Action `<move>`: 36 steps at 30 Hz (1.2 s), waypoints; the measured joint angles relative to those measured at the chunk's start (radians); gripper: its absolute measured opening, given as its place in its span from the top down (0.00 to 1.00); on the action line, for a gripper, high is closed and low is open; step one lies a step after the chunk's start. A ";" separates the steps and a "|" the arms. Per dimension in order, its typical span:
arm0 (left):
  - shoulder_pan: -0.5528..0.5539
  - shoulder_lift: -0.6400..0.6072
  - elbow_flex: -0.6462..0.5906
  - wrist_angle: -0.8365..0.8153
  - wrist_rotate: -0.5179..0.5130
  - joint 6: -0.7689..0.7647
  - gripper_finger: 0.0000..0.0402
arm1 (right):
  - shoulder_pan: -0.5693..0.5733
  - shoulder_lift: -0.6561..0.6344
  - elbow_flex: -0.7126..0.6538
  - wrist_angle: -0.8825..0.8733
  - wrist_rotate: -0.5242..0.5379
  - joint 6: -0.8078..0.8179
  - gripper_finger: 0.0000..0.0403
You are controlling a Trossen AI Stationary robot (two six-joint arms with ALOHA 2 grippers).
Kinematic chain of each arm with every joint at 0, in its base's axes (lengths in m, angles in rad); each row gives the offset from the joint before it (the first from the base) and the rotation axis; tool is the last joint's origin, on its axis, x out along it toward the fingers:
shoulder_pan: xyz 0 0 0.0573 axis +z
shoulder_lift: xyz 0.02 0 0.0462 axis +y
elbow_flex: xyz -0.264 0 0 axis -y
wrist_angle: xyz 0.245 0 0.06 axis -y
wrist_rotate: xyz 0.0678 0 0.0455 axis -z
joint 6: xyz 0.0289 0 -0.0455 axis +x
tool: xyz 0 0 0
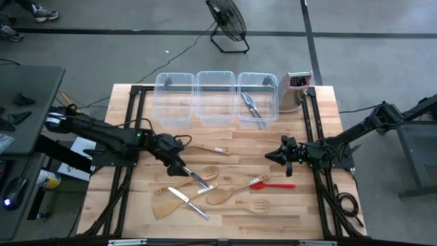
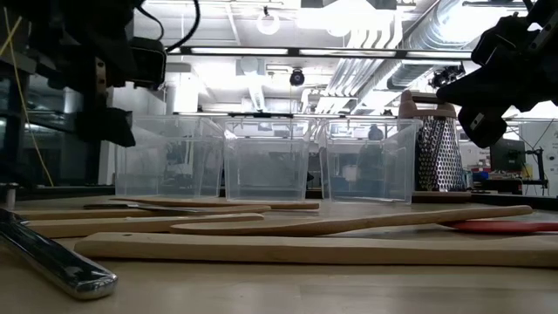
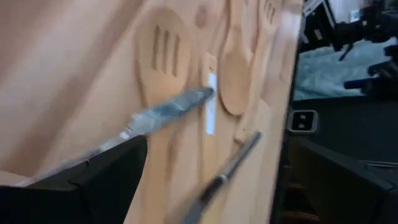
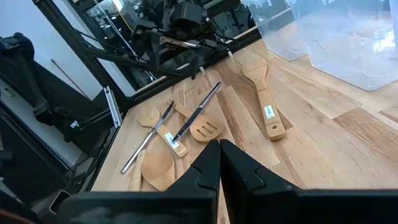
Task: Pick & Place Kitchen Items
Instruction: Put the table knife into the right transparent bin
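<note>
- The left pincer [image 1: 179, 167] hangs released, jaws spread wide, just over a silver metal knife [image 1: 199, 179] lying across the pale wooden slotted spoon [image 1: 207, 172] on the wooden counter [image 1: 321, 119].
- The right pincer [image 1: 270, 156] is clenched empty above bare counter, near the red spatula [image 1: 272, 184].
- Other pale wooden spoons and spatulas [image 1: 235, 193] lie scattered nearby.
- Silver metal tongs [image 1: 251, 107] rest inside the rightmost clear plastic tub [image 1: 257, 80].
</note>
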 joint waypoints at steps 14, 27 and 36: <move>0.015 0.056 0.330 -0.510 -0.214 0.777 0.04 | 0.000 0.000 0.000 0.000 0.000 0.000 0.99; -0.092 0.289 0.336 -0.477 -0.327 1.079 0.04 | 0.000 0.000 0.000 -0.003 0.000 0.000 0.99; -0.123 0.385 0.334 -0.425 -0.321 1.097 0.04 | 0.000 0.000 0.000 -0.003 0.000 0.000 0.99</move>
